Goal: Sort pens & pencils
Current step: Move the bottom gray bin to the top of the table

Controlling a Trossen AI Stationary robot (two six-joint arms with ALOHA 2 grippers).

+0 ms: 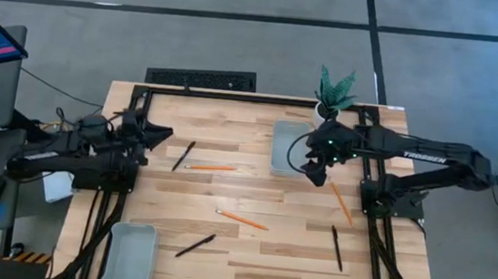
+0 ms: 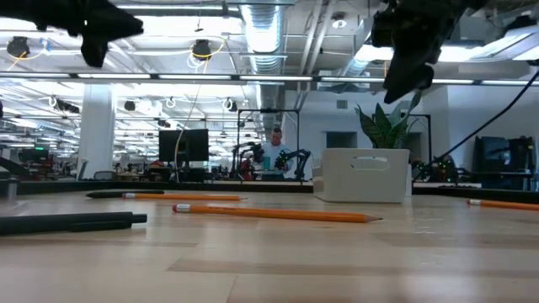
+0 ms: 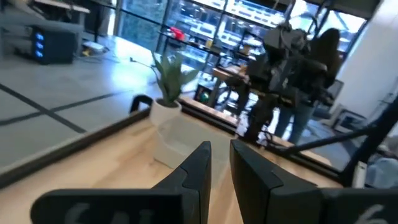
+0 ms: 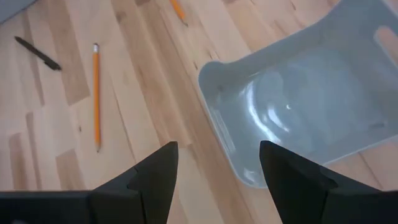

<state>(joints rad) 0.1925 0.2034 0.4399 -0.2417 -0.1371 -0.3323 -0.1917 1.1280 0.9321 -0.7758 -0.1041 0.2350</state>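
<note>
Well, nothing's sorted yet: pens (image 1: 183,155) and pencils (image 1: 242,219) lie scattered on the table (image 1: 247,249). Our right gripper (image 1: 315,172) hovers partly open and empty by the far tray (image 4: 323,99); the left gripper (image 1: 153,134) waits, nearly closed, empty. Next we drop onto the nearest pencil.

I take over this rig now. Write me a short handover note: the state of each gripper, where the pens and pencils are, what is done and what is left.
Left gripper: raised at the table's left edge, fingers nearly closed with a narrow gap, holding nothing.
Right gripper: open and empty, above the near corner of the far tray.
Pencils: one mid-table at the far side, one at the centre, one by the right gripper.
Pens: one near the left gripper, one at the near centre, one at the near right.
Near-left tray: looks empty, like the far one.
Done: nothing sorted yet.
Left: all six.
</note>
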